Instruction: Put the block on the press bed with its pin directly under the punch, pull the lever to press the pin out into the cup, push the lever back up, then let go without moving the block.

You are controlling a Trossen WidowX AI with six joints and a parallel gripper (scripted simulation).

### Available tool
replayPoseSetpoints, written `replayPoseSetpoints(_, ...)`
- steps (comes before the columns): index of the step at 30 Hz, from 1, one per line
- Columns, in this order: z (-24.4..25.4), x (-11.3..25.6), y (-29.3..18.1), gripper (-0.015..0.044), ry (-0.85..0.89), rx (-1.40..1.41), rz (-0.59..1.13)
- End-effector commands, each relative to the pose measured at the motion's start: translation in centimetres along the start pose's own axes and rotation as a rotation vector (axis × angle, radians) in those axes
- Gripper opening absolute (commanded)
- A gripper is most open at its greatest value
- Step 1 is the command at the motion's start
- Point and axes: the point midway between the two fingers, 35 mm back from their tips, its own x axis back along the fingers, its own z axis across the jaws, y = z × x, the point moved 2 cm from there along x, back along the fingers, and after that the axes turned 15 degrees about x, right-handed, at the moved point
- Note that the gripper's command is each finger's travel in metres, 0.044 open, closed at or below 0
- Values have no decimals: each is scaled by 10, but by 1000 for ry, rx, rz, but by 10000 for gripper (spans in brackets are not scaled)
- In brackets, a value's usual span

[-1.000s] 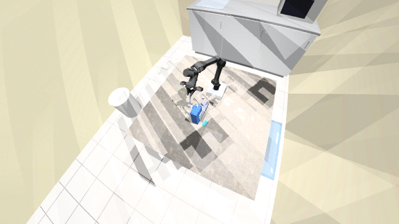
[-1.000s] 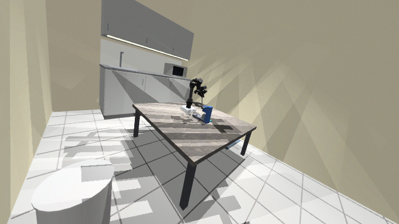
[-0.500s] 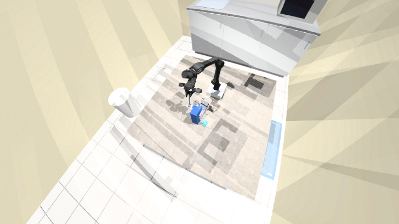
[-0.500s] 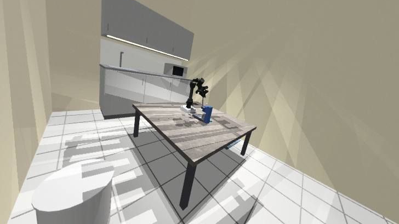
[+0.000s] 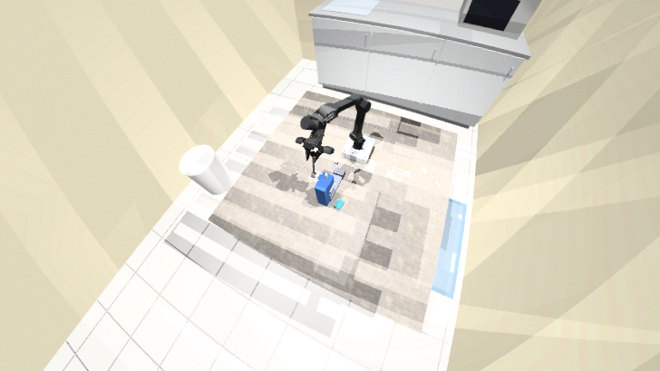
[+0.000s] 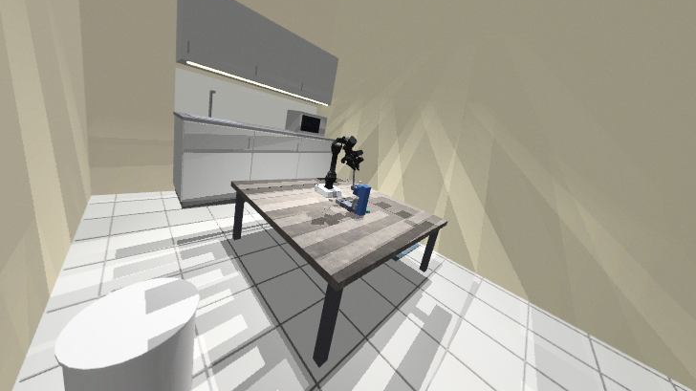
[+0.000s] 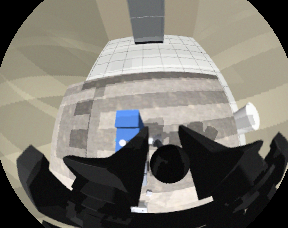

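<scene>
Black jointed arm [image 5: 341, 106] [image 6: 334, 156]; chunky rounded joints; white base [image 5: 350, 156] [image 6: 321, 192]; black fingers, tapering to points

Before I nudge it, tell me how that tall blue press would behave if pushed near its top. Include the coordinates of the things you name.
The blue press [image 5: 323, 190] [image 6: 362, 200] [image 7: 127, 120] would probably tip before sliding, since its body stands tall and narrow. It looks stiff, being a solid-looking upright block. The gray bed reaching out from one side may steady it that way.
</scene>
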Motion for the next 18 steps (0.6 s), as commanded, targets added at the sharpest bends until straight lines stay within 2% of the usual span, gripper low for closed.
replayPoseSetpoints(1, 0, 0, -1, 262, 1, 2, 3)
replayPoseSetpoints(8, 0, 0, -1, 440, 1, 2, 3)
replayPoseSetpoints(18, 0, 0, -1, 440, 1, 2, 3)
